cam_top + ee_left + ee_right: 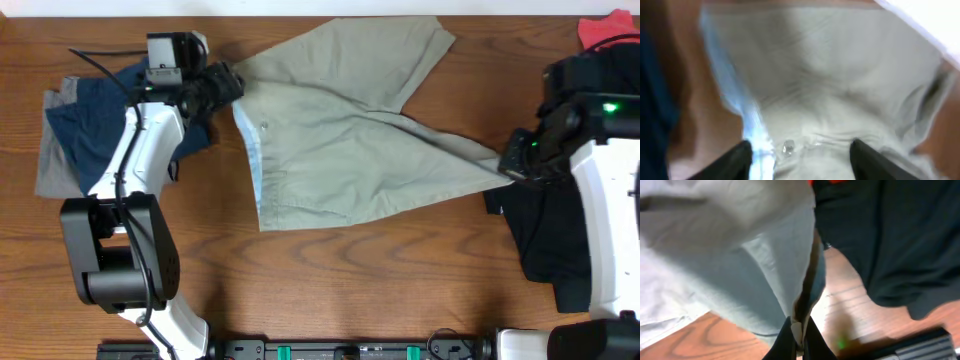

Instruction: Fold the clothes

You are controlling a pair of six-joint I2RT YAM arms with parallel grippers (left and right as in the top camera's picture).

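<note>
No fold is made yet, I'd say. The khaki shorts point(340, 140) lie spread across the middle of the worktop point(350, 300), long axis left to right, with the waistband at the left and one leg drawn to a point at the right. The right end effector point(797, 332) is pinched tight on that leg tip. The left end effector point(800, 155) hangs wide apart over the waistband's far corner, gripping nothing. Navy shorts point(85, 130) at the left and a black garment point(545, 235) at the right look unsorted too.
</note>
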